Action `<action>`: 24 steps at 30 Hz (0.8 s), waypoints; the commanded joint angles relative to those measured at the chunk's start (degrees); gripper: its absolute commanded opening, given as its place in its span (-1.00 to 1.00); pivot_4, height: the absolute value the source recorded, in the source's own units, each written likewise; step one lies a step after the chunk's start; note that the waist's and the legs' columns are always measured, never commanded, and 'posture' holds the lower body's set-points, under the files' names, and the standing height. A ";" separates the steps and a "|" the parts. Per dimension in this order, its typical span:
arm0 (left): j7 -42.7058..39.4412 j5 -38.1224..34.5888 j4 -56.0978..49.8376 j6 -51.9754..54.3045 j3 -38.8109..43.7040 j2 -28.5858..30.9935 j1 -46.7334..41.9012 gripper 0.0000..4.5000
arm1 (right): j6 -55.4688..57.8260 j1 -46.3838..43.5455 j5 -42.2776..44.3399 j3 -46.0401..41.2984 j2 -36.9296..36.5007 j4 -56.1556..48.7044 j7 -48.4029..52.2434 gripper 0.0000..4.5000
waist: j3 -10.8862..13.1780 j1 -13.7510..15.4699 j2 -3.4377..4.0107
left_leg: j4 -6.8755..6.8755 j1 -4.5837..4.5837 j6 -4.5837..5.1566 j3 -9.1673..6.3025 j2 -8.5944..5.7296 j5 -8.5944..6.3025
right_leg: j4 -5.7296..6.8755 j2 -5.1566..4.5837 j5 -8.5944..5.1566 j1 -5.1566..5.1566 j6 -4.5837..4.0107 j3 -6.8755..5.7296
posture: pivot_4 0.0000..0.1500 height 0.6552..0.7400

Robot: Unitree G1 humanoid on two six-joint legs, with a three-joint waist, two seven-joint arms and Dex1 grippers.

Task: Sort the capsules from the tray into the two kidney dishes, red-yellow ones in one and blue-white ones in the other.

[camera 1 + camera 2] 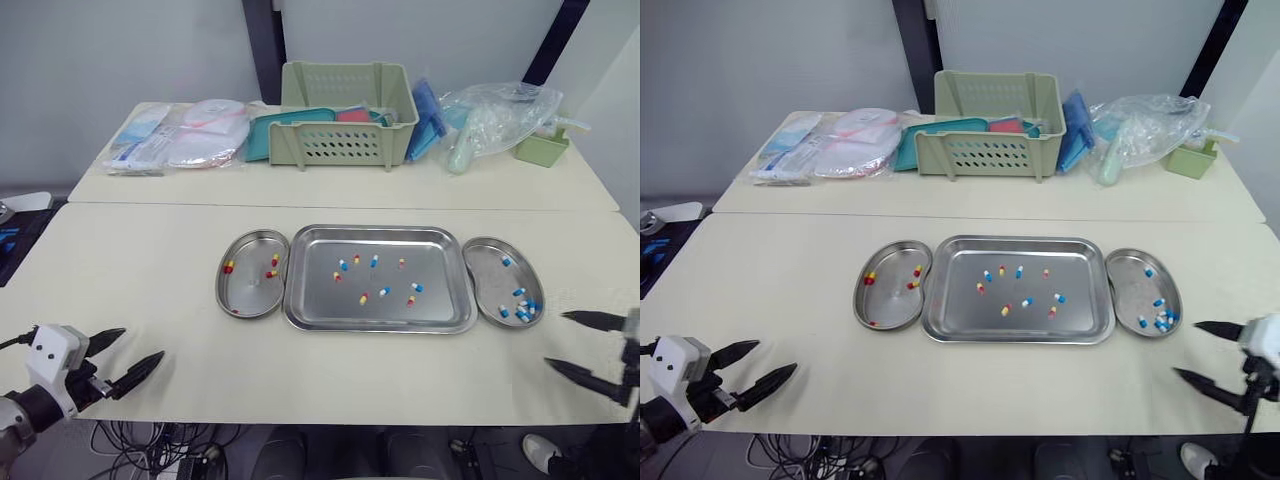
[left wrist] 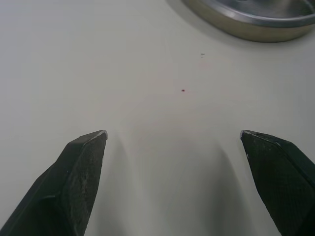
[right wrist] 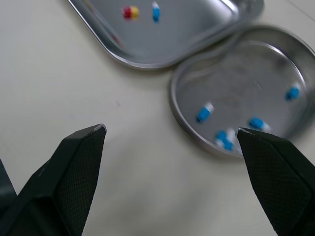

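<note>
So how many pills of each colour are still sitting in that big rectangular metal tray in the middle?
Still in the rectangular steel tray:
red-and-yellow capsules: 5
blue-and-white capsules: 4
Total: 9

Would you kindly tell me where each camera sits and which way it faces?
Left eye: head-mounted, facing forward and down at tray between left dish and right dish; both open jaws below.
Right eye: beside it, same scene.
Left wrist: along left jaws, at table and steel rim.
Right wrist: along right jaws, at right dish and tray.
Shared: eyes and right wrist show blue-white capsules.
</note>
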 commanded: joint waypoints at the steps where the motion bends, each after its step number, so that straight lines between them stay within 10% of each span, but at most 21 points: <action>1: 1.09 -1.46 -5.10 1.52 1.44 -1.37 2.24 1.00 | 1.44 -0.98 2.25 3.81 2.98 -7.53 -4.04 0.98 | -0.01 0.02 -0.01 | 0.00 0.00 0.00 -0.01 0.00 0.00 | 0.00 0.00 0.00 0.00 0.00 -0.01 | 1.00 1.00; 13: 6.86 -6.36 -27.27 11.85 -3.63 -2.73 0.53 1.00 | 2.34 -5.78 2.65 13.18 6.87 -9.90 -9.51 0.98 | -0.06 0.53 -0.11 | 0.04 0.00 -0.01 -0.06 -0.03 0.00 | -0.01 -0.02 0.00 0.04 0.00 -0.05 | 1.00 1.00; 24: 19.77 0.99 -24.27 27.58 -31.07 -7.43 -33.42 1.00 | 4.49 -5.13 2.55 17.66 9.88 -15.29 -16.40 0.98 | -0.08 0.37 -0.09 | 0.15 -0.01 -0.02 -0.13 -0.08 0.01 | 0.08 0.00 0.01 0.05 0.02 -0.11 | 1.00 1.00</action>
